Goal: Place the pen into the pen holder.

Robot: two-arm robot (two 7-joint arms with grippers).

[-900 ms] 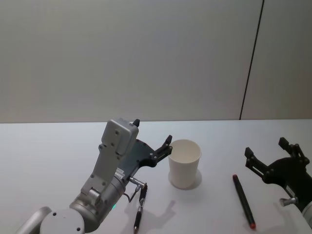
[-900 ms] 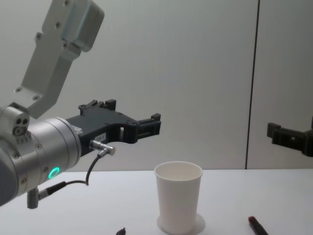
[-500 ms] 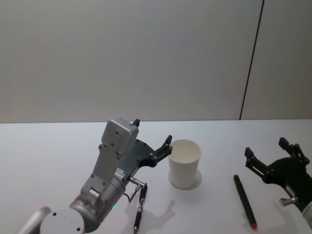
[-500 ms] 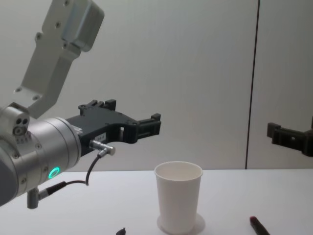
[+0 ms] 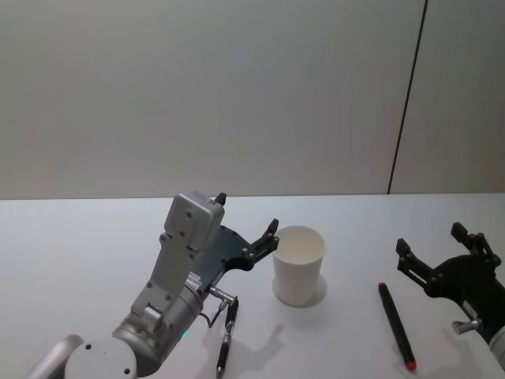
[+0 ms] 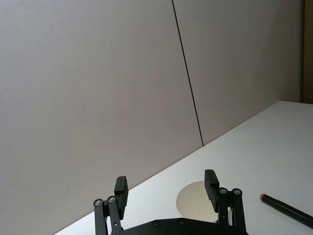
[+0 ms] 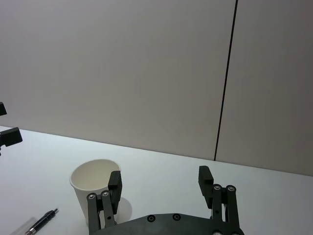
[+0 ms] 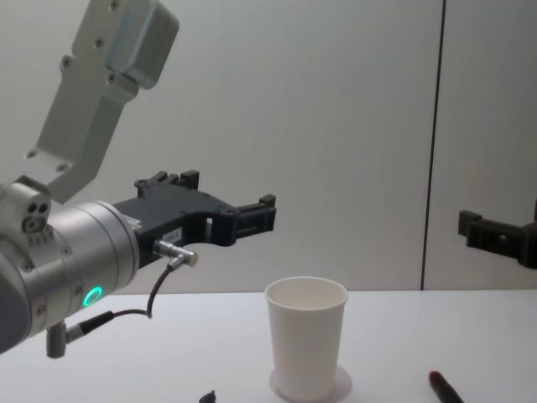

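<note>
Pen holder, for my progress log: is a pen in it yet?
No, the pen holder stands empty; the red-tipped pen and the black pen lie on the table.

Soft, even light is coming from overhead onto my pale white table (image 5: 95,253) right now, bright all across with no glare off it, and the plain grey wall (image 5: 197,95) behind is lit flat, no hot spots. Shadows are faint and soft-edged: a pale halo round the foot of the tapered white paper cup (image 5: 299,264), and a grey smudge from my left gripper (image 5: 248,213) falling on the table nearer to me. My silver left arm housing (image 8: 105,75) takes a mild sheen, and a small green ring light (image 8: 92,295) glows on its wrist.
</note>
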